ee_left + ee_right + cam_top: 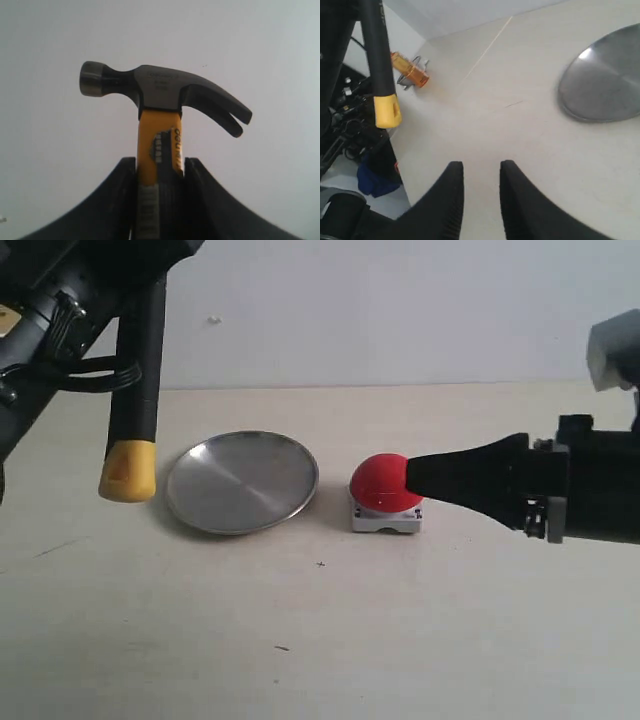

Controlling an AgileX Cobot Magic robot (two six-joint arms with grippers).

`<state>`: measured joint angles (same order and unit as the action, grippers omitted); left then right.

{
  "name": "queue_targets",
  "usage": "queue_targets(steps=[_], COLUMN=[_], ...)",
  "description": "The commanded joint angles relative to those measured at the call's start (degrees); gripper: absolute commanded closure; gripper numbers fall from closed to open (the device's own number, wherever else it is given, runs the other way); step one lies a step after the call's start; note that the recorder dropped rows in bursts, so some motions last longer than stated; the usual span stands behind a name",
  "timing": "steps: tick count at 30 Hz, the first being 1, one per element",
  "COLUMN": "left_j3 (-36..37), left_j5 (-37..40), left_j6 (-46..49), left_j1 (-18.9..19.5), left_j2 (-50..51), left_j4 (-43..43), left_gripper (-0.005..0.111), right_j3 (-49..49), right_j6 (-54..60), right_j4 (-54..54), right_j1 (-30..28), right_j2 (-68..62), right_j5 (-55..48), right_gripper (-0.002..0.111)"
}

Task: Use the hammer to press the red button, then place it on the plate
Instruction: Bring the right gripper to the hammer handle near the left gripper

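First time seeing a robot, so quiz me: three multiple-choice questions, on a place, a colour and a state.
1. The plate lies: A) between the hammer's butt and the red button; B) right of the button; C) on the button.
2. The hammer's butt is: A) red; B) yellow; C) green.
3. The right gripper is: A) holding the hammer; B) holding the plate; C) open, empty.
Answers: A, the exterior view shows it between them; B, the hanging tip is yellow; C, nothing sits between its parted jaws.
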<state>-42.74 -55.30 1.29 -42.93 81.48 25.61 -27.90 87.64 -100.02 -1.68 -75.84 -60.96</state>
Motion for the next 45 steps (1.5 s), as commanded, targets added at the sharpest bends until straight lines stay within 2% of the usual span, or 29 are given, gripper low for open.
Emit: queue_targets(steps=[1, 5, 8, 15, 19, 30, 38, 45], left_j3=[-2.78, -3.5, -3.5, -4.58, -4.58, -4.58, -4.58, -4.58], left_j5=[-3.03, -3.55, -3.93, -3.93, -4.05, -4.35, -4.73, -3.59], left_j6=[0.56, 6.07, 6.5, 6.39, 6.5, 6.38, 7.51, 7.39], left_j1=[-0.48, -0.48, -0.48, -0.48, -0.48, -0.48, -0.48, -0.48], left_j2=[2.21, 3.67, 3.77, 3.82, 3.82, 3.82, 3.82, 3.82], left_j4=[-0.79, -0.79, -0.79, -2.61, -4.14, -3.72, 2.91, 3.09], left_gripper=[0.107, 0.107, 0.107, 0.107, 0.107, 0.107, 0.107, 0.107], right_j3=[-6.33, -12.11, -15.42, -20.07, -21.86, -29.32, -31.17, -34.16], right_j6=[1.24, 2.23, 3.77, 3.13, 3.61, 4.83, 6.2, 6.82], right_j4=[0.07, 0.07, 0.07, 0.07, 0.07, 0.07, 0.07, 0.07], right_j1=[7.61, 13.98, 17.55, 22.2, 24.21, 25.03, 25.03, 25.03], right_j2=[-2.17, -2.3, -2.3, -2.52, -5.07, -16.08, -16.51, -17.98], right_j5=[0.76, 11.46, 18.8, 18.98, 19.34, 14.59, 13.06, 12.31], right_gripper=[0.075, 0.071, 0.067, 0.049, 0.048, 0.048, 0.048, 0.048])
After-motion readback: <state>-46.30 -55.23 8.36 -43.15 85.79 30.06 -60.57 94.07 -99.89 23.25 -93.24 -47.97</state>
